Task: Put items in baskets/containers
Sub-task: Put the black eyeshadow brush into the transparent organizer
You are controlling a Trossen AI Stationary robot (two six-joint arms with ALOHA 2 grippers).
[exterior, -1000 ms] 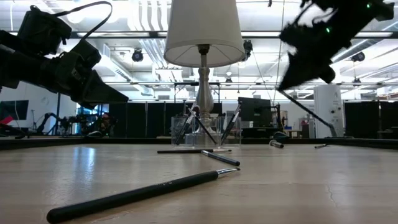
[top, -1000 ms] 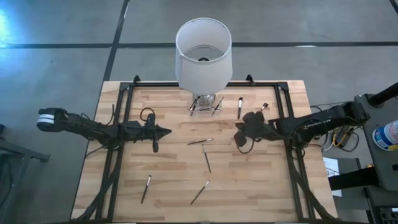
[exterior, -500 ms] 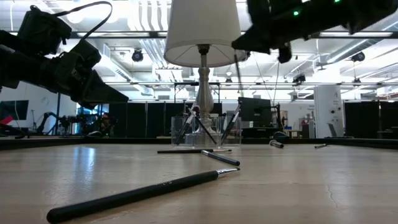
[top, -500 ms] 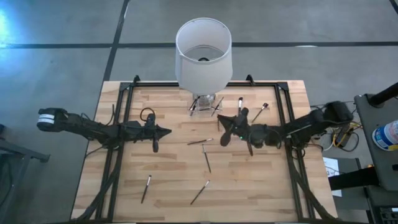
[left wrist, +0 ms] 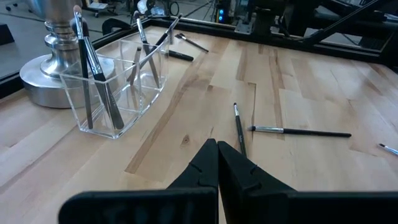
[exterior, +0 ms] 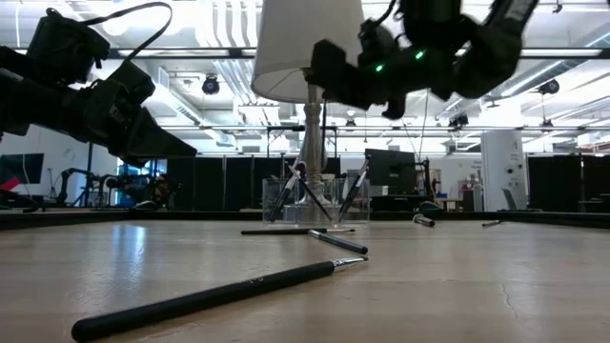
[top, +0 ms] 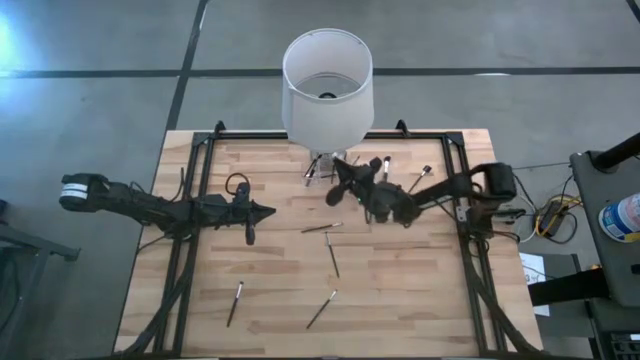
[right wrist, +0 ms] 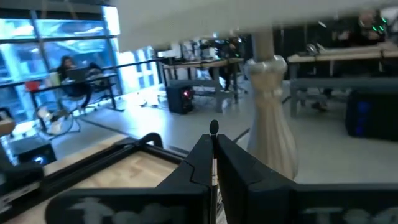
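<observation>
The clear container (left wrist: 121,87) stands by the lamp's silver foot at the table's far middle (top: 330,168), with several dark brushes leaning in it. More brushes lie on the wood: two near the centre (top: 321,227) (top: 332,253), two near the front (top: 321,309) (top: 235,302), two at the far right (top: 386,170) (top: 420,178). My right gripper (top: 335,190) hovers level just right of the container, above the table (exterior: 315,52), shut on a thin brush (right wrist: 214,134). My left gripper (top: 270,211) hangs shut and empty over the table's left half (left wrist: 216,143). My right gripper pinches a thin dark brush between its two shut fingers (right wrist: 199,155). The stick runs along the seam between them, and its small rounded end (right wrist: 214,127) pokes out past the fingertips. The brush is lifted clear of the table. Which part of it the fingers are on is hidden by them.
A lamp with a large white shade (top: 327,85) stands over the container on a silver foot (left wrist: 53,81). Black frame rails (top: 200,180) run along the table's left, right and far sides. A person (right wrist: 65,65) sits far off in the room behind.
My right gripper has swung from the table's right side toward the lamp and the container, going left and toward the far edge. It has tipped from pointing down to pointing level, staying shut on the brush, which travels with it clear of the table.
</observation>
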